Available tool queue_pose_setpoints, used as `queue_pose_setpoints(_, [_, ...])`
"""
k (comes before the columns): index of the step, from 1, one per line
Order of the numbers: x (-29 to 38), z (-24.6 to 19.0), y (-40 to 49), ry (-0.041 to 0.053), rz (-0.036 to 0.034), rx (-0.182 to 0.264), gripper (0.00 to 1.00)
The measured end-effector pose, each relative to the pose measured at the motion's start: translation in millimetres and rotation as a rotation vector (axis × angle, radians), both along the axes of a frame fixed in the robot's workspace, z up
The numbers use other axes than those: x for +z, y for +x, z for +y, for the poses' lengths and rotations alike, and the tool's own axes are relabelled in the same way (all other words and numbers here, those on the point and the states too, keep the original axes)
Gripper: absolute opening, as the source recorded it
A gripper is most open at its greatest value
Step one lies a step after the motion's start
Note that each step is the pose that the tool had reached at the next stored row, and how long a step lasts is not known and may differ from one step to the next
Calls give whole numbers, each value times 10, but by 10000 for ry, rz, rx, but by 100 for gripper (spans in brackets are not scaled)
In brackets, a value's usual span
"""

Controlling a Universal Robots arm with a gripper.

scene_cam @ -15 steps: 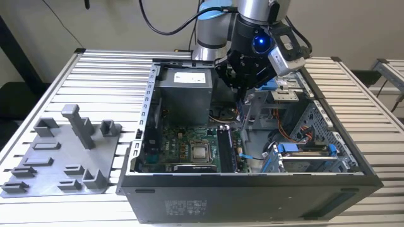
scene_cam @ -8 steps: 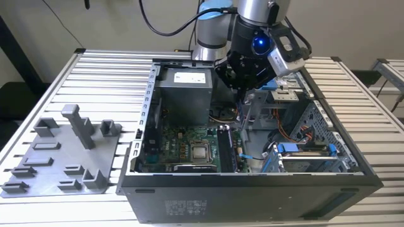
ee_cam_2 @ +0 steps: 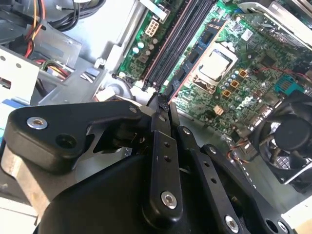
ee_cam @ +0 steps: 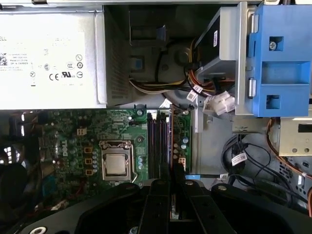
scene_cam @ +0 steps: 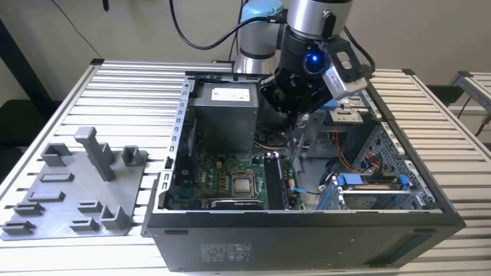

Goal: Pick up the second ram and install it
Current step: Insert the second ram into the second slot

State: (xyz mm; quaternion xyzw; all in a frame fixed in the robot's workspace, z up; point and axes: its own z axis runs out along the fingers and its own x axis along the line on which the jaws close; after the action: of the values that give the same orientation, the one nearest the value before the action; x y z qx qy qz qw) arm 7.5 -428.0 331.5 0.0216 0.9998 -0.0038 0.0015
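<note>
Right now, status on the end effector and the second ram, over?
End effector shut on the second ram, stick edge-on. High inside the open case, over the memory slots. Cable bundle off to the side, apart.

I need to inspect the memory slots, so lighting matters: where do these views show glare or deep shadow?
Exterior view: the motherboard lies dim, the table bright. First wrist view: the power supply glares white, the slots are dark. Second wrist view: the case floor is washed pale, the gripper black in front.
</note>
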Motion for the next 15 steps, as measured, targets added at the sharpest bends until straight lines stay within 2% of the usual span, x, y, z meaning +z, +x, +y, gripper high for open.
queue_pose_setpoints(15, [-134, 0, -22, -6, 0, -5, 14])
